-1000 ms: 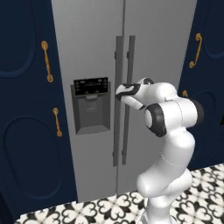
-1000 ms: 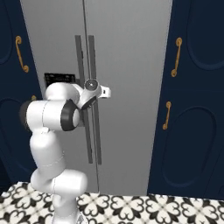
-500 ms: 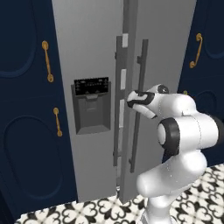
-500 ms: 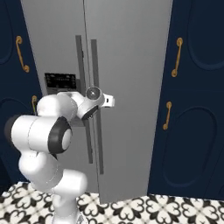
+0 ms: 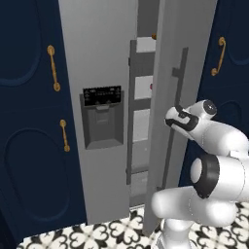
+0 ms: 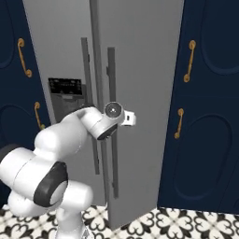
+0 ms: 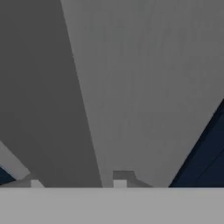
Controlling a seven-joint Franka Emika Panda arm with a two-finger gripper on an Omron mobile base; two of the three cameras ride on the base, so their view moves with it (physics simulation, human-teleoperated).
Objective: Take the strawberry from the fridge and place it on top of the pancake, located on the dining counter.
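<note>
The fridge (image 5: 104, 58) is a tall grey side-by-side with a dark dispenser panel (image 5: 102, 116). Its right door (image 5: 192, 29) stands ajar, and grey inner shelves (image 5: 142, 104) show through the gap. My gripper (image 5: 170, 118) is at that door's long vertical handle (image 5: 179, 82). In the hand view the dark handle bar (image 7: 61, 131) runs between the two fingertips (image 7: 120, 181), so the gripper (image 7: 78, 183) is shut on it. A tiny red speck (image 5: 151, 86) sits at the door's edge, likely the strawberry. The pancake and dining counter are out of view.
Navy cabinets with gold handles (image 5: 53, 68) (image 6: 189, 60) flank the fridge on both sides. The left fridge door (image 6: 60, 42) with its own handle (image 6: 86, 74) stays shut. Patterned black-and-white floor tiles (image 5: 97, 236) lie below.
The right fridge door has swung from shut to ajar, showing the shelves. My hand has come back toward the base with the handle.
</note>
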